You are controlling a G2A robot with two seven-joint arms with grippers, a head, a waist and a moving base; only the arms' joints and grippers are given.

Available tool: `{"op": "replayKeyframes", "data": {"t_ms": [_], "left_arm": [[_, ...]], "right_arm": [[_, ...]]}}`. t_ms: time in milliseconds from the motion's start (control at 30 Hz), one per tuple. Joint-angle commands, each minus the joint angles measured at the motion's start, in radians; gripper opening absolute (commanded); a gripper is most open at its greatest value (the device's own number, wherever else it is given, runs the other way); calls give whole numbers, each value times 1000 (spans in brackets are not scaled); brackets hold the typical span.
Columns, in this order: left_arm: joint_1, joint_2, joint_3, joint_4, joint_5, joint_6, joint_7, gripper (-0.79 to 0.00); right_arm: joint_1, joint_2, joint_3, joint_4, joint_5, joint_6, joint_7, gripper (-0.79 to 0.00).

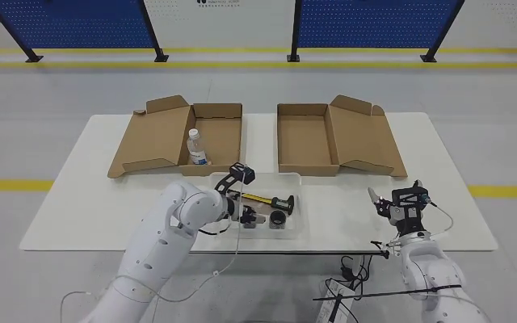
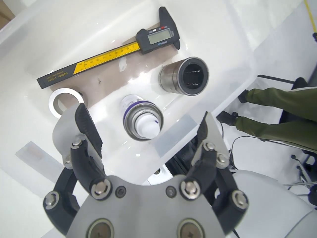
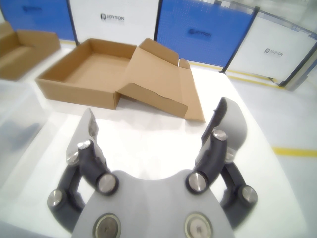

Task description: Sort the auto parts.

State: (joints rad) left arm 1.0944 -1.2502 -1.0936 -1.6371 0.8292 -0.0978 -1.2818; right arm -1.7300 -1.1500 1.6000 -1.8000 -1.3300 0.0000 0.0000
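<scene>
Can sits on end in the bin, directly under the left gripper (jaws spread wide either side); right gripper, also spread, hangs well away.

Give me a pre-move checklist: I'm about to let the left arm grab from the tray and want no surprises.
1. Left tool open: ok, jaws spread either side of the spray can.
2. Spray can free of neighbours: ok, apart from the bearing, caliper and ring in the tray.
3. Right tool out of the way: ok, open, over the table, apart from the tray.
4. Right box ready: ok, lid folded back.
5. Left box has room: ok, one bottle inside.
6. Which box suits the can: cannot tell.
</scene>
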Motion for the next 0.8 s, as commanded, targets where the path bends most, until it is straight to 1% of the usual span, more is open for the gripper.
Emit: {"op": "replayKeyframes", "data": {"t_ms": [0,400,433,467,500,667,767], "left_arm": [[-4,2,4,7,11,3,-7,0],[-23,4,37,37,29,11,0,0],[-24,4,40,39,29,12,2,-18],[-25,5,42,41,29,12,3,-58],[-25,5,44,43,28,13,4,-71],[-25,6,54,55,30,11,9,-80],[-24,7,61,62,31,10,14,-108]], "right_arm": [[0,0,0,0,0,0,0,0],[0,0,0,0,0,0,0,0],[0,0,0,0,0,0,0,0],[0,0,0,0,0,0,0,0],[0,0,0,0,0,0,0,0],[0,0,0,0,0,0,0,0],[0,0,0,0,0,0,0,0]]}}
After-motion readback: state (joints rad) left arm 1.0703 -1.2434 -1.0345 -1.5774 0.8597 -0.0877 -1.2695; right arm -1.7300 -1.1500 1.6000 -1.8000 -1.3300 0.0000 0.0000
